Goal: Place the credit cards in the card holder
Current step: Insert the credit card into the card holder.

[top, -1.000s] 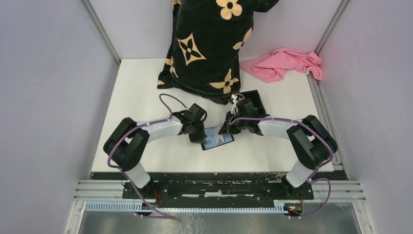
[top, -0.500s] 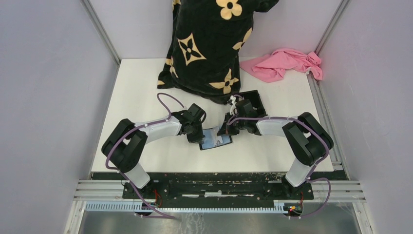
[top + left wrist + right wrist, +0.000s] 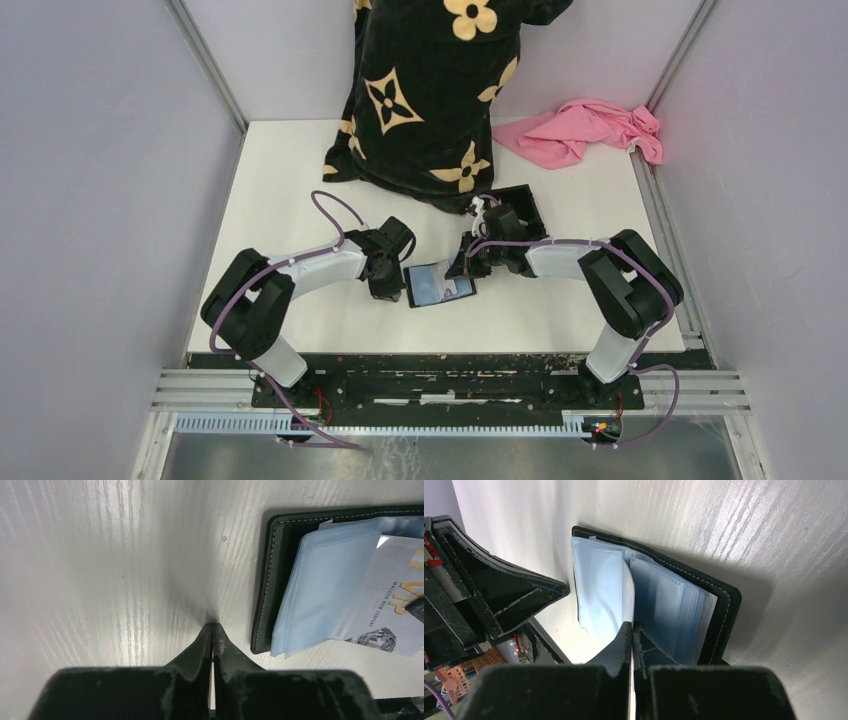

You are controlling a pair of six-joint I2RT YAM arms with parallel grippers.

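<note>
Two closed claws: left claw (image 3: 213, 630) (empty) beside the open card holder (image 3: 261, 590), right claw (image 3: 632, 627) touching it.

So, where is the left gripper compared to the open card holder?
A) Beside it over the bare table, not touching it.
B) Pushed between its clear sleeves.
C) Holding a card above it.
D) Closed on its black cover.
A: in the left wrist view the left gripper, its jaws together and empty, is over the white table, with a strip of table showing between it and the stitched edge of the card holder.
</note>
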